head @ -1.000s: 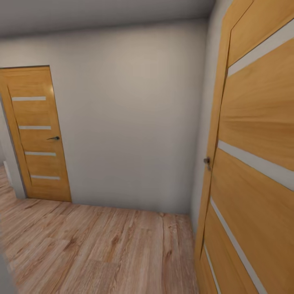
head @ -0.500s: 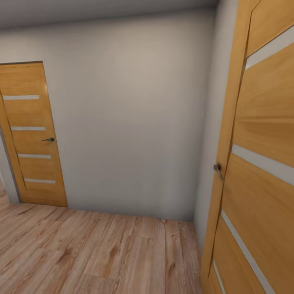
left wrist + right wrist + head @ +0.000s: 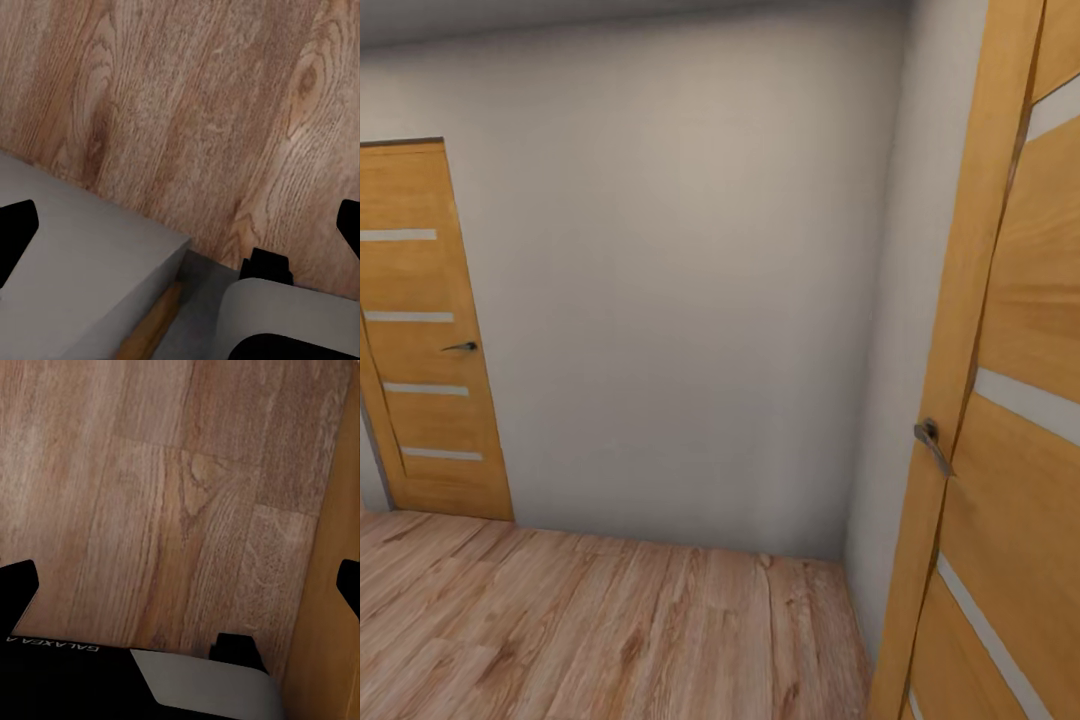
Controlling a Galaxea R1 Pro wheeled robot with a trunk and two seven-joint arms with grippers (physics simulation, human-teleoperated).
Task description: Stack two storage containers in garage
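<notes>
The two storage containers are out of view; I am in a hallway with a light wood-plank floor (image 3: pixel 610 630). My left gripper (image 3: pixel 180 229) is open, its black fingertips (image 3: pixel 15 232) far apart over the planks with nothing between them. The right gripper (image 3: pixel 184 581) is open too, with bare planks between its fingertips (image 3: pixel 19 581).
A white wall (image 3: pixel 680 300) stands straight ahead. A closed wooden door (image 3: pixel 420 340) with a dark handle is at its left. Close on my right is another wooden door (image 3: pixel 1020 420) with a metal handle (image 3: pixel 932 442); its edge (image 3: pixel 330 585) shows beside the right gripper. Grey robot body (image 3: pixel 75 285) lies below the left gripper.
The whole head view has shifted: the camera has come closer to the white wall, so the left door slid further left and the right door further right. Nothing was grasped.
</notes>
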